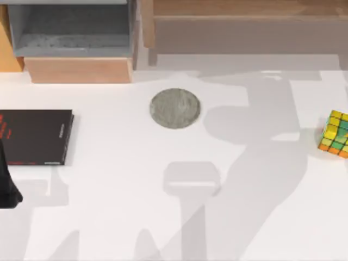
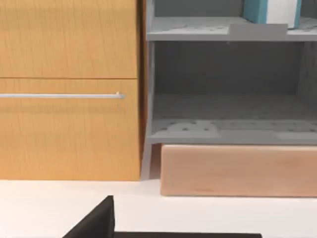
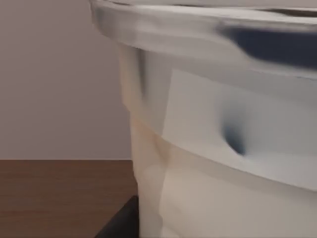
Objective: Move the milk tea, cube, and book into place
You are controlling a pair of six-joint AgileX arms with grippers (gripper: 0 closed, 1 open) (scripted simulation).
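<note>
Close against right gripper, milk tea (image 3: pixel 208 163)

Yellow-green-orange gridded cube (image 1: pixel 336 134); grey speckled coaster (image 1: pixel 175 109).

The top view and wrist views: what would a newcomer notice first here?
The colourful cube sits at the table's right edge, and a grey round coaster lies mid-table. The right wrist view shows the milk tea very close; a black book lies at left.
</note>
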